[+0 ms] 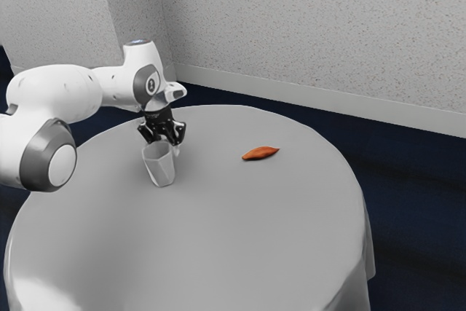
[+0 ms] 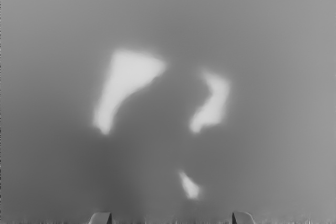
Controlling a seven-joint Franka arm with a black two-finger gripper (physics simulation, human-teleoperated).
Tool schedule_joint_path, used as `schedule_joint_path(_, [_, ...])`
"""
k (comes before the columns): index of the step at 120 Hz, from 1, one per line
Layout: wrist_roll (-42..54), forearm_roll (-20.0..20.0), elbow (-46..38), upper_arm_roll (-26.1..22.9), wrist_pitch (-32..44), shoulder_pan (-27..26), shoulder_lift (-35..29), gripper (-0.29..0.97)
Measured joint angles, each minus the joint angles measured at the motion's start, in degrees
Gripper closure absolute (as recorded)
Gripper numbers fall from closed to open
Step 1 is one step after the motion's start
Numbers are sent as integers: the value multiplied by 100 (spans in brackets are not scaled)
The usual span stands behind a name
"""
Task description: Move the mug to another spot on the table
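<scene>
a round table (image 1: 233, 253) draped in grey cloth is seen, with the white arm (image 1: 58, 100) reaching in over its edge from the exterior view's left. the grey mug (image 1: 161, 167) is stood upright on the cloth, toward the exterior view's left. the black gripper (image 1: 163, 140) is held just above the mug's rim, its fingers spread apart. a small orange object (image 1: 260, 154) is laid well apart from the mug, toward the exterior view's right.

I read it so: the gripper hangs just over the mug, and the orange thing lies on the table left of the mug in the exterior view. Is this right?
Not quite. The exterior view shows the orange thing right of the mug, not left. The gripper does hang just over it.
</scene>
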Motion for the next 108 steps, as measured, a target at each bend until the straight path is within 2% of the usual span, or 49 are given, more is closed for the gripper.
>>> schedule_joint_path(12, [-9, -120, -1, 10, -25, 15, -22, 55])
schedule_joint_path(28, [-37, -662, -29, 16, -198, 86, -179, 62])
schedule_joint_path(66, [-816, -1432, -69, 16, -1307, 80, -565, 72])
schedule_joint_path(108, [-2261, -1617, -427, 45, -2035, 77, -642, 73])
